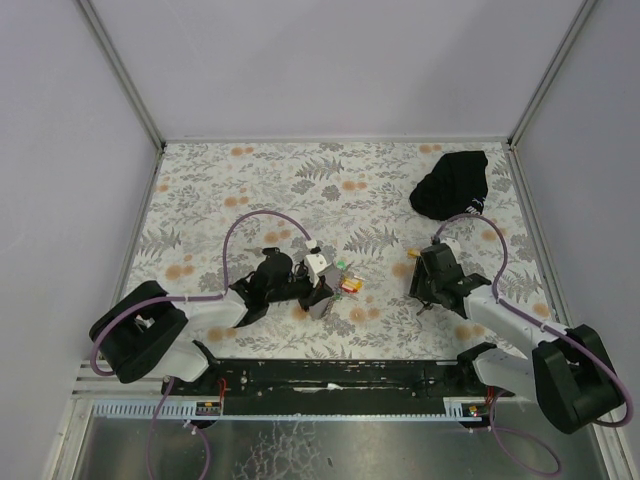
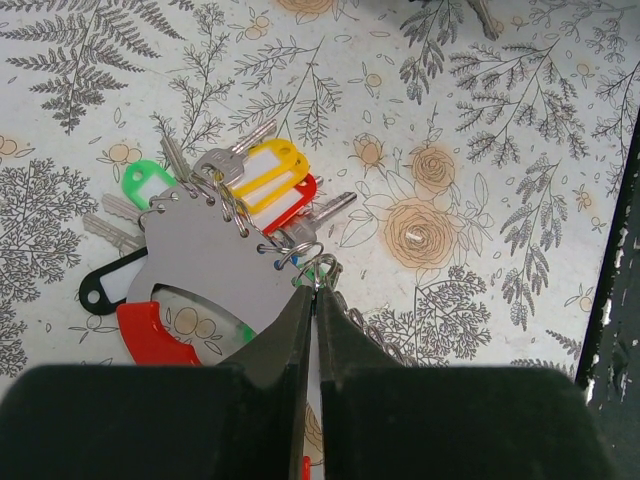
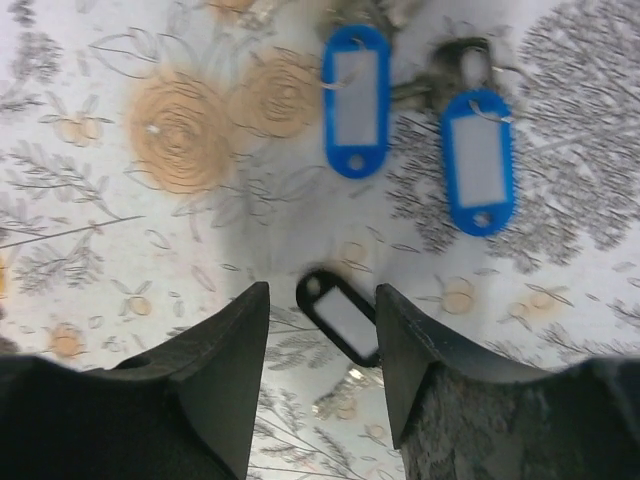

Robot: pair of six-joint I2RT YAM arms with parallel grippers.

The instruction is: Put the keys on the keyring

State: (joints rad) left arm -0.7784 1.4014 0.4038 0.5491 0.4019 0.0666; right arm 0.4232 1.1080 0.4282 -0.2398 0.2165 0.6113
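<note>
On a floral-printed table (image 1: 250, 190), near the middle of its front half, a small metal keyring on a flat grey plate with a red grip (image 2: 215, 255) is pinched by the left gripper (image 2: 316, 290). Its two black fingers are pressed tight together, and a loop of the wire ring is caught at their tips. Small silver keys (image 2: 232, 160) are fanned out flat around the plate's edge, each with an oblong plastic tag: a green tag (image 2: 148, 183), a yellow tag (image 2: 268, 165), a red tag (image 2: 295, 200) and a black tag (image 2: 110, 285).

Well apart to the right, the right gripper (image 3: 322, 292) is held low over the table with its fingers parted to a moderate gap. A loose black-tagged key (image 3: 342, 320) is framed between them; its tag lies on the table, and its lower end is seen right against the inner edge of the finger on the right of the wrist view. Two blue-tagged keys (image 3: 356, 100) are laid side by side just beyond it. Whether the black-tagged key is touched cannot be told from the blurred view.

At the far right corner, a large black cloth bundle (image 1: 452, 185) is seen.
</note>
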